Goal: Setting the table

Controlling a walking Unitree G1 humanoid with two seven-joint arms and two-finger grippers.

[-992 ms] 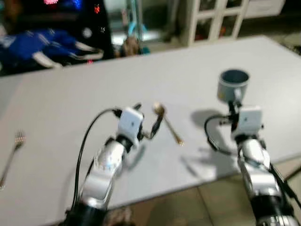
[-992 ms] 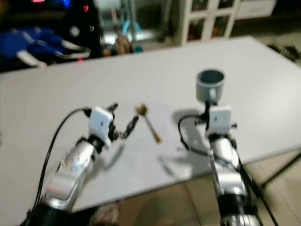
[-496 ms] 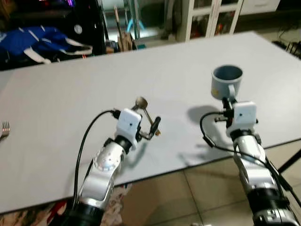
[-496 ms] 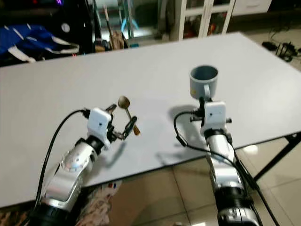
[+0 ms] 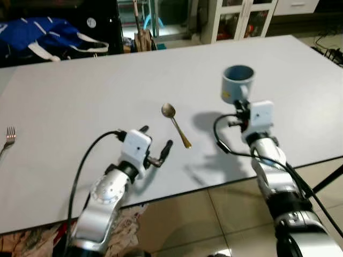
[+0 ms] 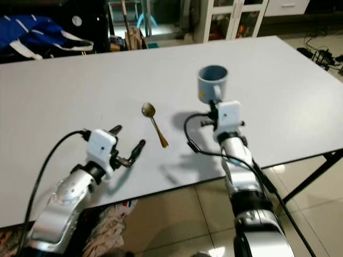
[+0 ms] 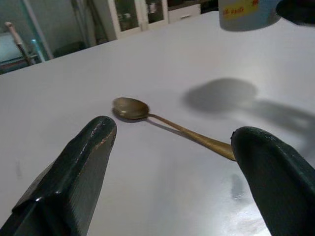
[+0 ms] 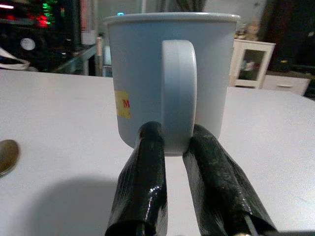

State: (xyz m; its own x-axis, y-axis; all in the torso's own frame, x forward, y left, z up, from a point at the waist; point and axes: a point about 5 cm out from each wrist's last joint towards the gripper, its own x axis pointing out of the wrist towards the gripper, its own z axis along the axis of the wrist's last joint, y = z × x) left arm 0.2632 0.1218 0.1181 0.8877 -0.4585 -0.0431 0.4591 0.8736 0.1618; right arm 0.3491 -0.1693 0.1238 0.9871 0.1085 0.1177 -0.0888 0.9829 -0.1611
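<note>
Mug [image 5: 237,90] in pale blue-grey, straight-sided, with a small yellow label bearing red print on its side, is held upright above the white table [image 5: 80,96] by the right gripper [image 8: 170,147]. In the right wrist view the two black fingers [image 8: 142,182] pinch the lower part of the mug's loop handle from both sides, narrow and tight against it. The mug's rim is level and its inside looks dark and hollow. Its shadow falls on the table just beside the spoon.

A spoon [image 5: 176,123] of dull gold or brass colour lies flat on the table between the two arms, bowl toward the far side, handle pointing back toward the robot and slightly to its right. The bowl is oval and shiny; the handle is thin and widens a little at its end.

The left gripper [image 5: 155,151] hovers low over the near part of the table, just short of the spoon's handle end. Its fingers [image 7: 78,172] are spread wide with nothing between them; in the left wrist view the spoon lies ahead, framed by the two tips.

A fork [image 5: 8,137] lies well apart at the robot's far left edge of the table. Beyond the far edge are blue cloth [image 5: 48,35] and a white cabinet [image 5: 241,16].
</note>
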